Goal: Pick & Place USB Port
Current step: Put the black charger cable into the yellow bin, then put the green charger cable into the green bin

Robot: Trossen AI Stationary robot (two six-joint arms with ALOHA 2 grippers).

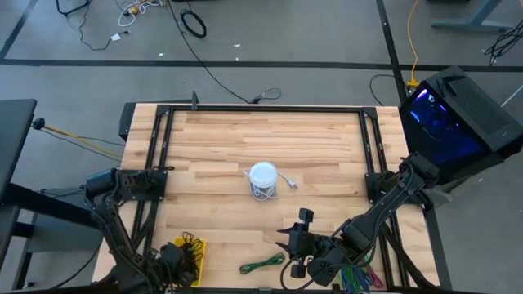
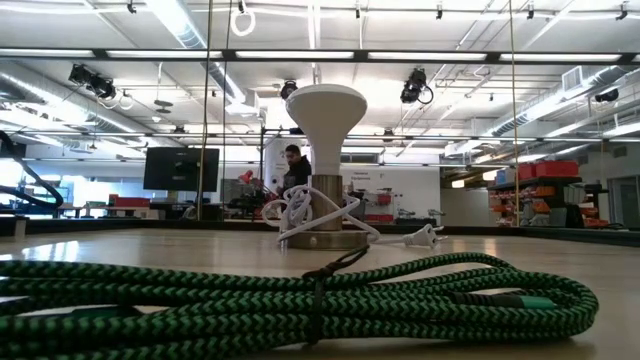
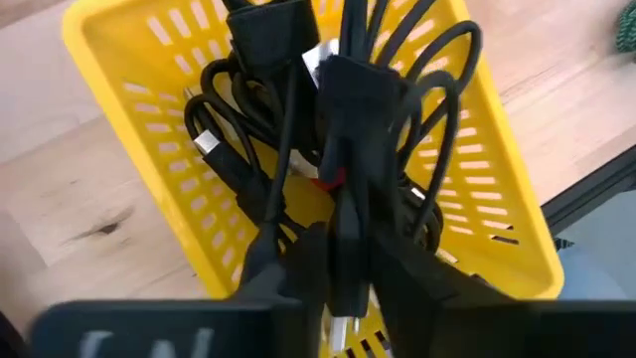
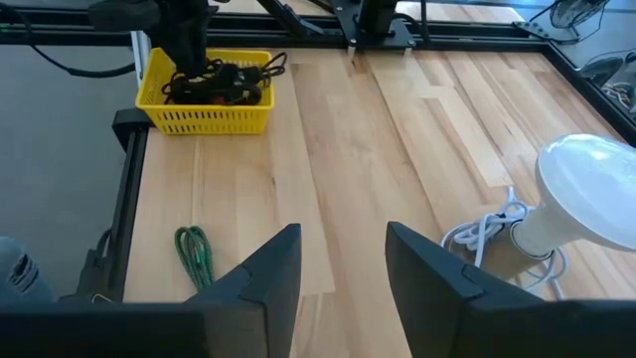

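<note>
while left fingers (image 3: 343, 268) part around black cable (image 3: 348, 149) over basket (image 3: 149, 119), right fingers (image 4: 343, 264) gape.

Black USB cables (image 3: 338, 149): tangled bundle inside yellow slotted basket (image 3: 149, 109), table's 7 o'clock edge; left gripper (image 3: 343, 268) is slightly open around one cable.

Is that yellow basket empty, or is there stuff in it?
Not empty. The yellow basket holds a tangle of black cables, and the left gripper is down among them, slightly open around one.
</note>
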